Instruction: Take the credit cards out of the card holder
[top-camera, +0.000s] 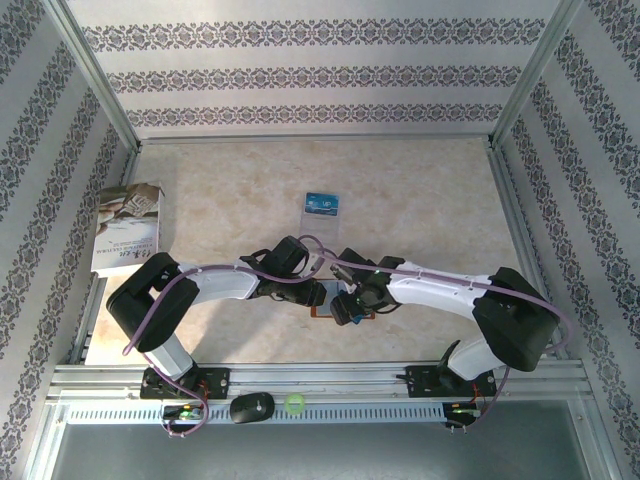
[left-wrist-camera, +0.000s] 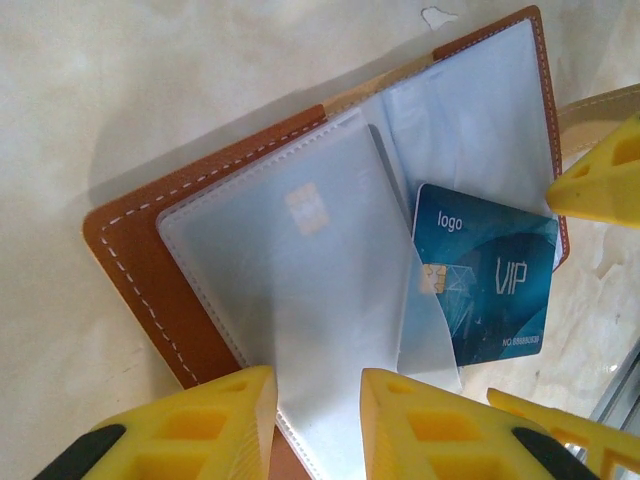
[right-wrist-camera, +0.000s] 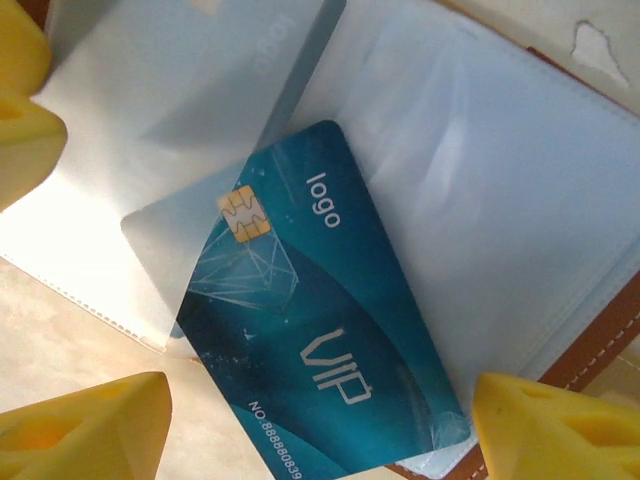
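**Item examined:** a small reddish-brown leather card holder (left-wrist-camera: 130, 250) with white stitching. It lies open and flat on the pale marbled surface (left-wrist-camera: 120, 90). In the overhead view it sits near the front, under the two wrists where the arms meet. Its clear plastic sleeves (left-wrist-camera: 300, 300) face up.

**Card 1:** a blue card (right-wrist-camera: 330, 340), rectangular plastic, marked "logo" and "VIP". It is partly out of its pocket. The gold chip end is under a frosted sleeve flap, and the numbered end projects past the holder's edge. The card lies at an angle to the holder's stitched border.

**Card 2:** a pale card (left-wrist-camera: 305, 205), seen faintly through the neighbouring frosted sleeve. Its chip patch is visible and it sits fully inside its pocket.

**Left gripper** (left-wrist-camera: 317, 390): the yellow jaws are narrowly parted at the holder's near edge. A loose sleeve leaf runs through the gap between them. They do not press on that leaf.

**Right gripper** (right-wrist-camera: 320, 395): the yellow jaws are wide, one on each side of the blue card's projecting end. One finger stands just beside the card's corner and the other is apart from the card.

**Elsewhere, overhead view:**
- A far blue card (top-camera: 323, 203) with pale markings rests on a pale translucent rectangular sheet (top-camera: 322, 222), well apart from the holder toward the back.
- A white-grey printed booklet (top-camera: 128, 230) lies at the left edge.
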